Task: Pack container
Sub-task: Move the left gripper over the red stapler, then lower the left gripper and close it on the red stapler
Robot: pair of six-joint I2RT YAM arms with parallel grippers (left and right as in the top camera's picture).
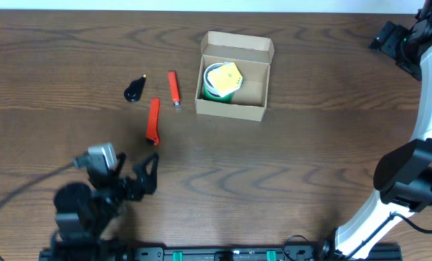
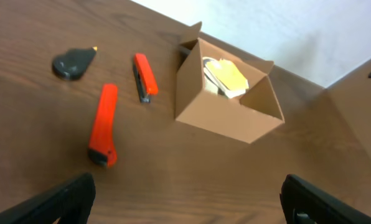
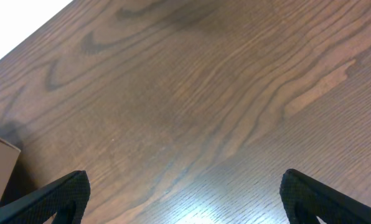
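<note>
Black left gripper (image 2: 188,196) and right gripper (image 3: 185,194) gape wide, empty.

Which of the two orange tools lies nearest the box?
The shorter orange tool, just beside the container; the longer orange tool with the black end lies farther off.

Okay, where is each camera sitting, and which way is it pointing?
Overhead: above the table, looking straight down; both arms show, left gripper near-left, right gripper far-right.
Left wrist: well above the table, facing the container; its open fingertips fill the bottom corners.
Right wrist: angled down at bare wood; its open fingertips show at the bottom corners.
Shared: overhead and left wrist both see the container, the longer orange tool, the shorter orange tool and a black item.
</note>
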